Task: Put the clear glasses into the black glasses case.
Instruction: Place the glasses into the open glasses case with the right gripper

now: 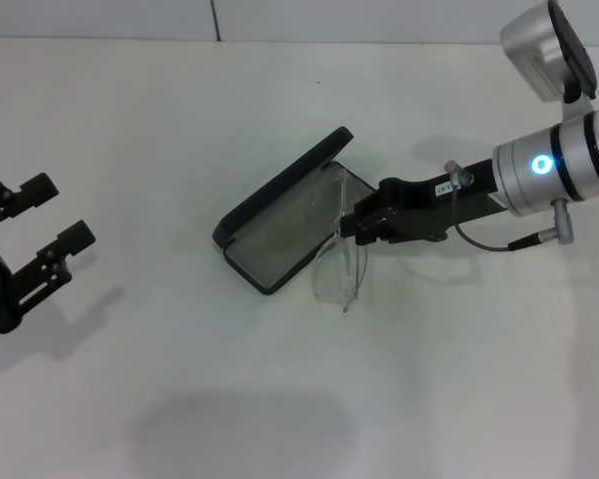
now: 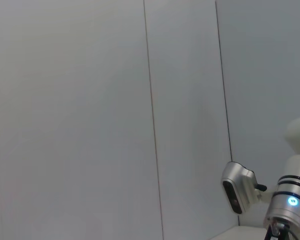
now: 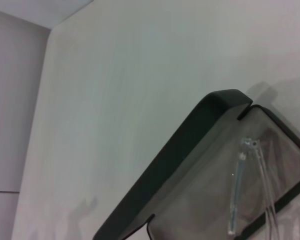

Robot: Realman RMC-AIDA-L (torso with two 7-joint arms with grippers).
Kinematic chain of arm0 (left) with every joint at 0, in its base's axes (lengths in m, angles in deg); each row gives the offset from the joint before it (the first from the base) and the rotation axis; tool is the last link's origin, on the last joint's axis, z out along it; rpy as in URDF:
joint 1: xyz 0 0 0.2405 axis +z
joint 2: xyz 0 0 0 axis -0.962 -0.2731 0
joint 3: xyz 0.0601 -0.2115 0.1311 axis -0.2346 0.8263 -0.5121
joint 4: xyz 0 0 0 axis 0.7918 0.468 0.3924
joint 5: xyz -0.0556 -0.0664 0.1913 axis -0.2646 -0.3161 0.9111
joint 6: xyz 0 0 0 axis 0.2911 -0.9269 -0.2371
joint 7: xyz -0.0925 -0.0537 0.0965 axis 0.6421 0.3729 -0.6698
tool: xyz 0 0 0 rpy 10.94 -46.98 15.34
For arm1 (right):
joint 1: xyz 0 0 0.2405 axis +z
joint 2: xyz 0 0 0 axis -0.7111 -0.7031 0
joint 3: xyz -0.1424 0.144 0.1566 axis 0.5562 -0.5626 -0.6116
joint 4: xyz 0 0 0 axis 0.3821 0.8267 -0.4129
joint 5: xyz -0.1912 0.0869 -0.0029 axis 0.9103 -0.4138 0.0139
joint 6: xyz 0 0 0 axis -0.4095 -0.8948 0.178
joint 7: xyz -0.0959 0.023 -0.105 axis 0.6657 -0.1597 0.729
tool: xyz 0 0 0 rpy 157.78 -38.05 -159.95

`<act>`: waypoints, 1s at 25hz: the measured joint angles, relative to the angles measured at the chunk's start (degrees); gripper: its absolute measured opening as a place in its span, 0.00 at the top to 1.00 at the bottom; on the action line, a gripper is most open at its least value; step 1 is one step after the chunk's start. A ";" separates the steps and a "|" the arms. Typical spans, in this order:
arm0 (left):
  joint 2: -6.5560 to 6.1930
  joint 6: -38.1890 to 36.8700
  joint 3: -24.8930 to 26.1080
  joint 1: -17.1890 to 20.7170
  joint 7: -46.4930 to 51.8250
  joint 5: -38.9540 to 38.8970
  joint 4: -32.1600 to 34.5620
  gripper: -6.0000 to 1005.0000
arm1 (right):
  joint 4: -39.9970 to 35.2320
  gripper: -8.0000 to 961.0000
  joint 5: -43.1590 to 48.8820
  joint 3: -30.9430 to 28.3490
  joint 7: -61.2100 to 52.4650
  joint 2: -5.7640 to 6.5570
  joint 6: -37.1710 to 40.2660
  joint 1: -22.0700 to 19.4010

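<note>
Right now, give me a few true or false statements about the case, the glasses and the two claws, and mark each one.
1. The case is open. True.
2. The glasses lie fully inside the case. False: one part is over the lining, the rest hangs out past the case's edge over the table.
3. The right claw is at the glasses. True.
4. The left claw is holding the lid. False: it sits open at the table's left side, well clear of the case.
5. The case lies on its lid. False: the lid stands up along the case's far side.
</note>
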 joint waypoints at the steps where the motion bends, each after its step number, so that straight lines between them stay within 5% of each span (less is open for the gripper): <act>1: 0.00 0.00 0.00 0.00 0.00 0.00 0.00 0.44 | 0.00 0.76 0.00 0.33 0.00 -0.04 -0.12 0.00; 25: 0.00 -0.01 -0.33 -0.09 -0.09 0.10 -0.79 0.44 | 0.00 0.76 -4.04 6.11 -0.01 -0.16 -3.74 0.70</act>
